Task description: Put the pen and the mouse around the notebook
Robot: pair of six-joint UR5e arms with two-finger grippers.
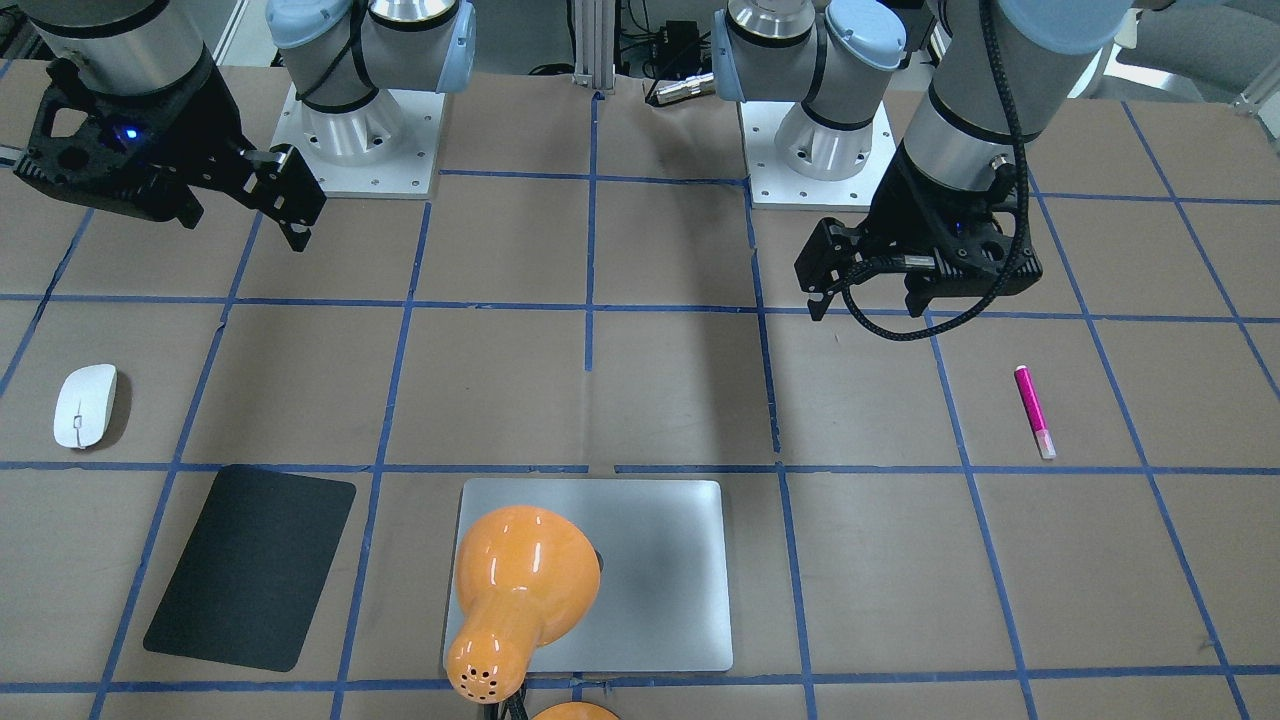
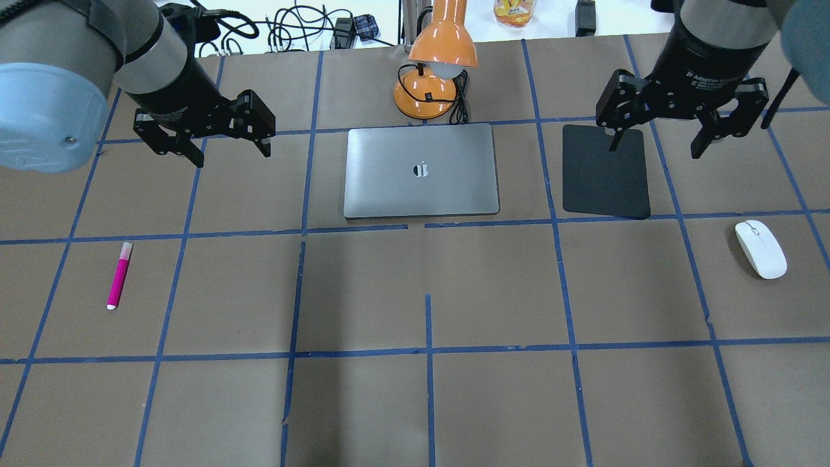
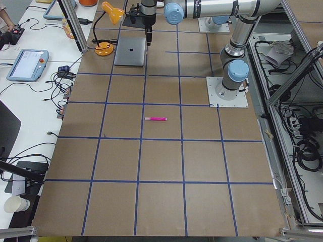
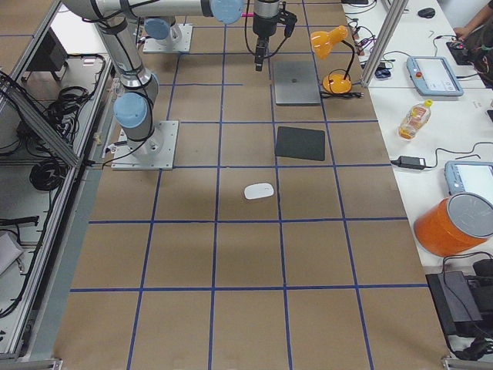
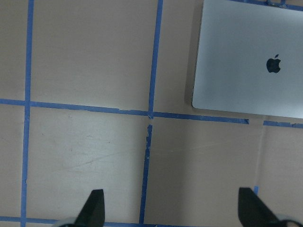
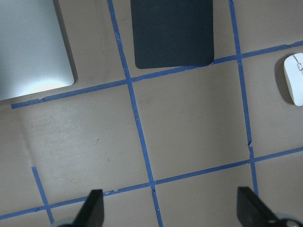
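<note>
You see the left gripper [image 2: 231,157] hanging above the table [image 2: 493,285] with its fingers [image 5: 94,208] spread apart and nothing between them. The pen [image 2: 119,275] lies flat on the robot's left side, nearer to the robot than this gripper and a little further out to the left, not touching it. Its pale cap end points away from the robot. The pen is well apart from the notebook [image 2: 389,188], which lies closed at the middle of the table's far part. The right gripper [image 2: 654,150] is also released and holds nothing; it hangs on the robot's side of a black mat [image 2: 606,188]. The mouse [image 2: 760,249] lies on the robot's right side, to the right of the right gripper, near the mat's corner but not touching the mat. In the right wrist view you find the mouse at the right edge, well away from both fingertips. The mat lies between the notebook and the mouse. An orange lamp [image 2: 431,71] stands just behind the notebook's far edge, and its head reaches over that edge.
</note>
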